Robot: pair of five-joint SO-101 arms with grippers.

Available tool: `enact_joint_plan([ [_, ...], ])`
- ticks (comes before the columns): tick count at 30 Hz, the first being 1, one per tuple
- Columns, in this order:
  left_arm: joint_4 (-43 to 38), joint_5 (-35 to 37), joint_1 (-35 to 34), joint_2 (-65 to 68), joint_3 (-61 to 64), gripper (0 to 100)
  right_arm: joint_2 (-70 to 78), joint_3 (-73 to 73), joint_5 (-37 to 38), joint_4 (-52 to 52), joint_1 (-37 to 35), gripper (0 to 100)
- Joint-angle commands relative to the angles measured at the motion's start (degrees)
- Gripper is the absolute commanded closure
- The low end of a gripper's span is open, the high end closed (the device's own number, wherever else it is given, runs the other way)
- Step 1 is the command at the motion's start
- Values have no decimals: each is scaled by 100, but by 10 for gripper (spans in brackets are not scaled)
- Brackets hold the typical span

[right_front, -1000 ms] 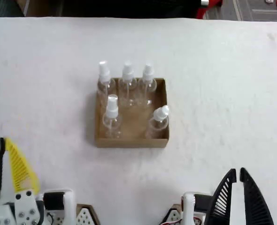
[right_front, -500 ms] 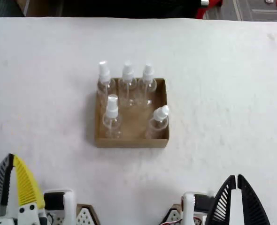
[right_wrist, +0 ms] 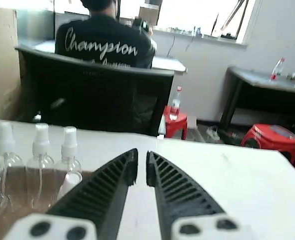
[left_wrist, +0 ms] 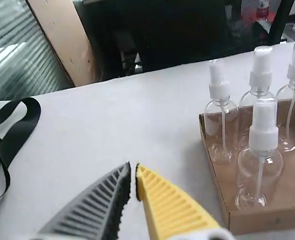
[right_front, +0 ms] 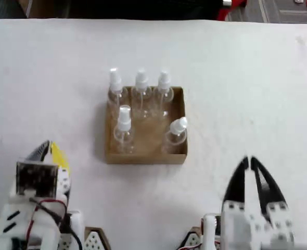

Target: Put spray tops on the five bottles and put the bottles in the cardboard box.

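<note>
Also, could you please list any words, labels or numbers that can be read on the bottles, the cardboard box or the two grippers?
bottles: no text; clear, unlabelled, with plain white spray tops.
cardboard box: no text; plain brown walls.
left gripper: no text on its grey and yellow fingers.
right gripper: no text on its black fingers.

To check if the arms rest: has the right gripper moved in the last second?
Yes. The right gripper came forward and slightly left in the high view, toward the cardboard box; its tips are now level with the box's near wall.
</note>
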Motion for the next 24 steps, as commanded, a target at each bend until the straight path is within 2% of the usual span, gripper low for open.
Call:
enact_joint_plan([
  [1,-598,-62,31,48,571,977,22,1495,-35,-541,40,981],
  [9,-1609,-62,31,48,2462,977,22,3868,-44,-1798,75,982],
  [16,-2910,-62,40,84,4079,976,22,5486,-53,-2897,75,982],
  [20,-2637,-62,22,57,4053,976,40,6418,-26,-3424,75,982],
  [24,-2242,-62,31,57,4053,976,40,6409,-26,-3037,75,982],
])
